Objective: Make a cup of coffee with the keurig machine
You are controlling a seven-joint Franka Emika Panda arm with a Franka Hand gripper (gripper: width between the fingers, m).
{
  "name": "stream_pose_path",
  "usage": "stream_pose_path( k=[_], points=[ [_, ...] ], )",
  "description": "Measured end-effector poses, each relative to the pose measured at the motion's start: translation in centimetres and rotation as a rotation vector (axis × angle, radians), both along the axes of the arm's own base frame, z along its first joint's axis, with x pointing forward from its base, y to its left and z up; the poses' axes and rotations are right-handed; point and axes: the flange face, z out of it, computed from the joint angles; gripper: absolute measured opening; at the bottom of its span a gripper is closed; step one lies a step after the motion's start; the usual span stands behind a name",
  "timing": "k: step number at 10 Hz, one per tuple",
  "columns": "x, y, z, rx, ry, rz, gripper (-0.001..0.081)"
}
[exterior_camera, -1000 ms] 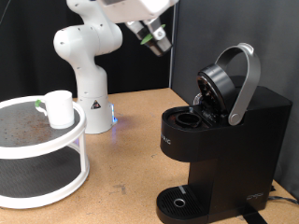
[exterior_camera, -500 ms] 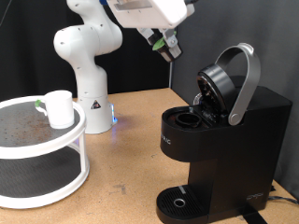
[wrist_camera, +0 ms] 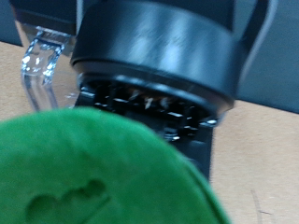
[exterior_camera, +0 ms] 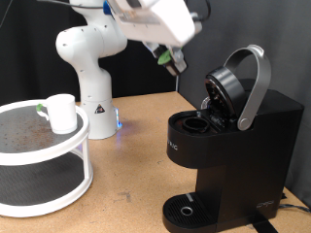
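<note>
Your tool [exterior_camera: 171, 56] is up in the air, near the top of the exterior view, above and to the left of the coffee machine [exterior_camera: 228, 146]. It has a small pod with a green top [exterior_camera: 167, 58] between its fingers. I cannot tell how wide the fingers are spread, because they are small and blurry there.

In the wrist view, the green top of the pod [wrist_camera: 98, 173] fills the lower part of the picture, very close to the camera. Behind it you can see the round black head of the coffee machine [wrist_camera: 154, 56].

The coffee machine sits on the tabletop [exterior_camera: 136, 146] at the exterior view's right. Its lid with the grey curved handle [exterior_camera: 255, 83] is lifted up, so the pod hole [exterior_camera: 197, 124] is open. The round drip tray [exterior_camera: 185, 210] at the bottom has nothing on it.

The white cup [exterior_camera: 61, 113] is well apart from the machine. It stands on the top shelf of a round white rack [exterior_camera: 58, 184] at the exterior view's left. The white robot base [exterior_camera: 89, 68] stands behind the rack.
</note>
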Motion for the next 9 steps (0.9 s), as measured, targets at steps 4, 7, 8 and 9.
stream_pose_path(
  k=[4,7,8,9],
  points=[
    [0.8,2.4,-5.5,-0.061,0.024,-0.017,0.0473],
    [1.0,4.4,-7.9,-0.085,0.036,-0.001,0.0473],
    [0.9,5.0,-8.5,-0.091,0.04,0.007,0.0473],
    [0.8,5.5,-9.1,-0.098,0.041,0.011,0.0473]
  ],
)
